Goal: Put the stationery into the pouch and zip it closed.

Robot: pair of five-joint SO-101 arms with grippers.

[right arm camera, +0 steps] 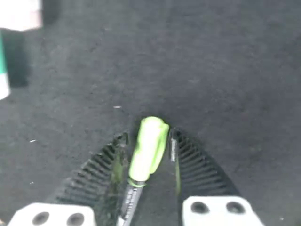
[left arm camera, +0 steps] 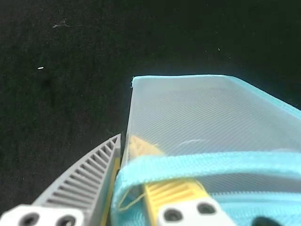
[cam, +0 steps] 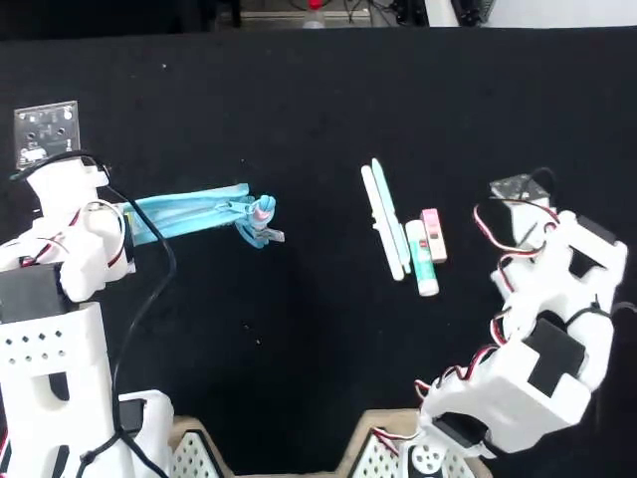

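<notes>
Pouch (cam: 189,214) clamped at one end; green pen (right arm camera: 147,148) not yet held, well off to its side.
The left end effector (left arm camera: 126,141) is closed on the blue mesh pouch's short edge, one finger inside the mesh and one outside. The right end effector (right arm camera: 148,134), well apart from the pouch, is narrowed around the green pen. On the black bench (cam: 299,100) between pouch and right arm lie two pens (cam: 384,219), a white stick (cam: 422,259) and a pink eraser (cam: 434,236).

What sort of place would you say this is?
Probably a robotics lab bench: a black-covered table, two white servo arms, the left gripper holding the pouch, the right gripper around a green-capped pen but not yet holding it.
</notes>
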